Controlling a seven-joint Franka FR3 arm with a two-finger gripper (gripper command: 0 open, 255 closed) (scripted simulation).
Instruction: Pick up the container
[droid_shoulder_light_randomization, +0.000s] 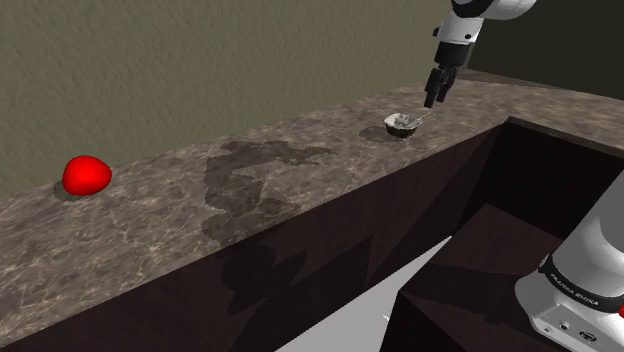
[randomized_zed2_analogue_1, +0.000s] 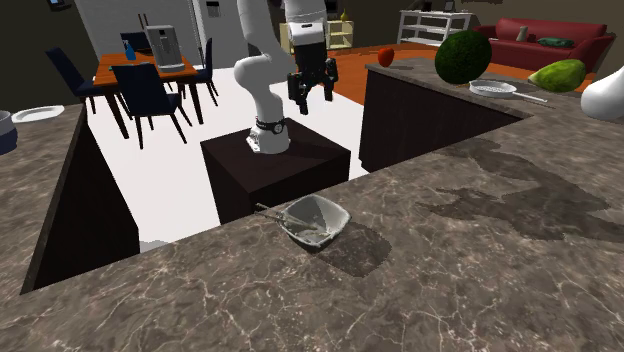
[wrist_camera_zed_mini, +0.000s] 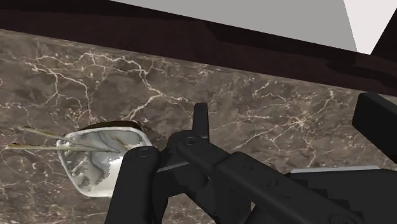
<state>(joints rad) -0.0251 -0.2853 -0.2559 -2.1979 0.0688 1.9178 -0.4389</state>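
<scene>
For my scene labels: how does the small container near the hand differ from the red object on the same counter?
The container is pale grey and hollow, open on top; the red object is a bright, closed, rounded lump. The container lies close to the open hand; the red object lies far toward the shoulder view's left. Both rest on the marbled counter, unheld.

Grey-white container (randomized_zed2_analogue_1: 316, 220) upright on marble counter (randomized_zed2_analogue_1: 480, 280)

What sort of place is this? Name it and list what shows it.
Probably a home kitchen open to dining and living areas: a long stone-patterned counter, an orange dining table with dark chairs, and a red sofa beyond.
</scene>
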